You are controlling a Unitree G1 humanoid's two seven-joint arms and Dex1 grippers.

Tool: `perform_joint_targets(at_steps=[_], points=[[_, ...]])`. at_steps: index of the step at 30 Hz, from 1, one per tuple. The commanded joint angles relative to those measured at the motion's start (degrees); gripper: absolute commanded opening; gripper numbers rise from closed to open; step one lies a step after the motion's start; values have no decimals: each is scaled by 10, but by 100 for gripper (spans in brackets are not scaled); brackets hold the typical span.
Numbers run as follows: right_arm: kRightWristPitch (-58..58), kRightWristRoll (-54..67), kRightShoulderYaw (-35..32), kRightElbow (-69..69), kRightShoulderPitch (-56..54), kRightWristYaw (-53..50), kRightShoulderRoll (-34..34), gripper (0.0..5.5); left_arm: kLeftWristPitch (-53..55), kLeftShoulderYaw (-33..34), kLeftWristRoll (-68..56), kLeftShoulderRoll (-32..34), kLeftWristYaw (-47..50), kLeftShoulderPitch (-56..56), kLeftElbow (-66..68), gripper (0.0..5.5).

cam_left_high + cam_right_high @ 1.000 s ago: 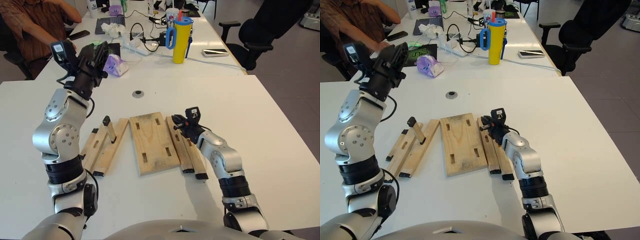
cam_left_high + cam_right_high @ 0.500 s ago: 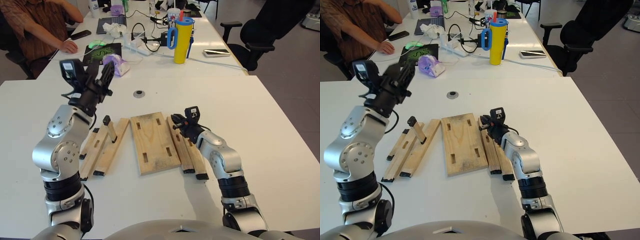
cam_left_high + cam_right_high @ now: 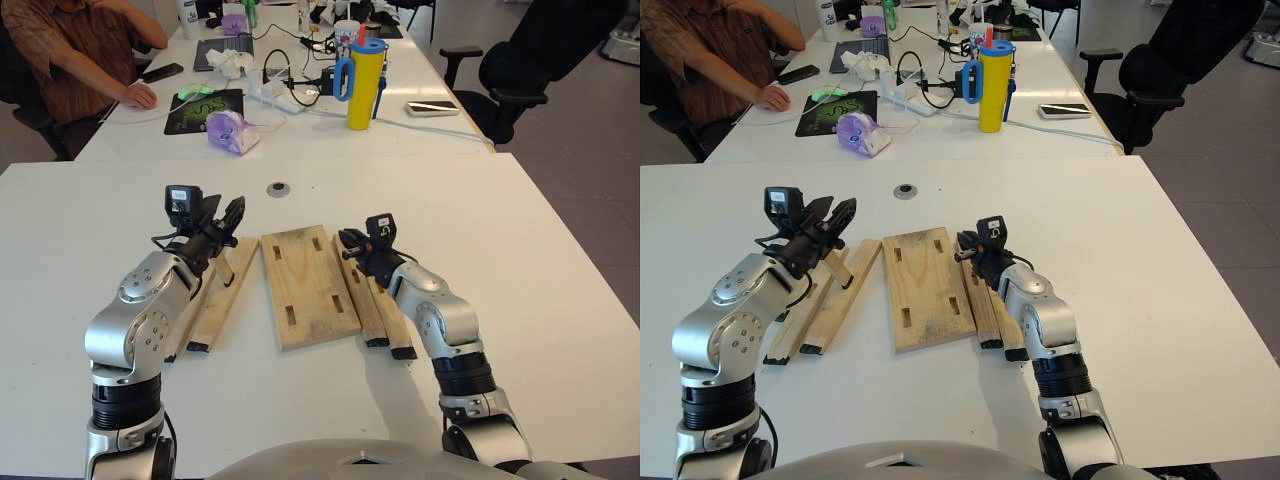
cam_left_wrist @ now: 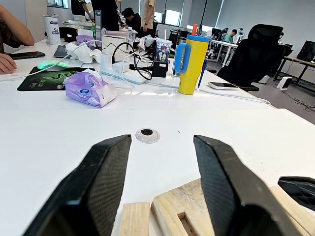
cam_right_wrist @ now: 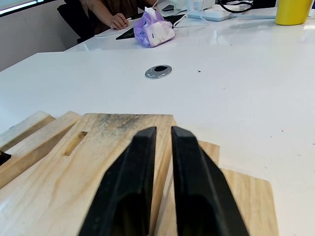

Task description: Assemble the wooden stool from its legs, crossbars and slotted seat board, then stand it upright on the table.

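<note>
The slotted seat board [image 3: 308,285] lies flat at the table's middle. To its left lie two leg pieces [image 3: 205,300] side by side, with a short crossbar [image 3: 845,270] sticking up between them. More leg pieces [image 3: 380,312] lie along the board's right edge. My left gripper [image 3: 228,212] is open and hovers well above the far end of the left leg pieces; nothing is between its fingers [image 4: 106,172]. My right gripper [image 3: 345,240] is shut with nothing in it, at the board's far right corner, just above the wood [image 5: 113,147].
A round cable grommet [image 3: 277,188] sits in the table beyond the board. The adjoining desk holds a yellow tumbler [image 3: 363,70], a purple tissue pack [image 3: 230,130], cables and a phone [image 3: 430,106]. A person sits at its left end. Bare table lies to both sides.
My left arm has come almost straight down to well above the left leg pieces, still open. The right arm has barely moved.
</note>
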Motion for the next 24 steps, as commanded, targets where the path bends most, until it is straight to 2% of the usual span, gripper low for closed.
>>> perform_joint_targets(at_steps=[1,6,9,12,14,20,22,24], points=[[-5,-8,-1,5,-7,0,1,55,-50,13,-5,-18,-11,-62,-8,234],[-6,-8,-1,5,-5,0,1,55,-92,35,-6,-9,-12,-146,-41,234],[-5,-8,-1,6,-7,0,1,55,-39,2,26,10,-6,-73,-17,234],[-2,-7,1,2,-6,0,1,55,27,-12,37,-4,14,20,27,234],[-1,-7,3,1,-5,0,2,55,47,-25,46,2,7,39,47,234],[-1,-7,4,4,-3,0,2,55,-61,-2,53,-17,5,-88,23,234],[-1,-7,5,2,-1,0,3,55,-74,17,42,-24,7,-94,1,234],[-1,-7,4,-4,6,-3,4,55,-101,38,40,-13,-13,-43,-26,234]])
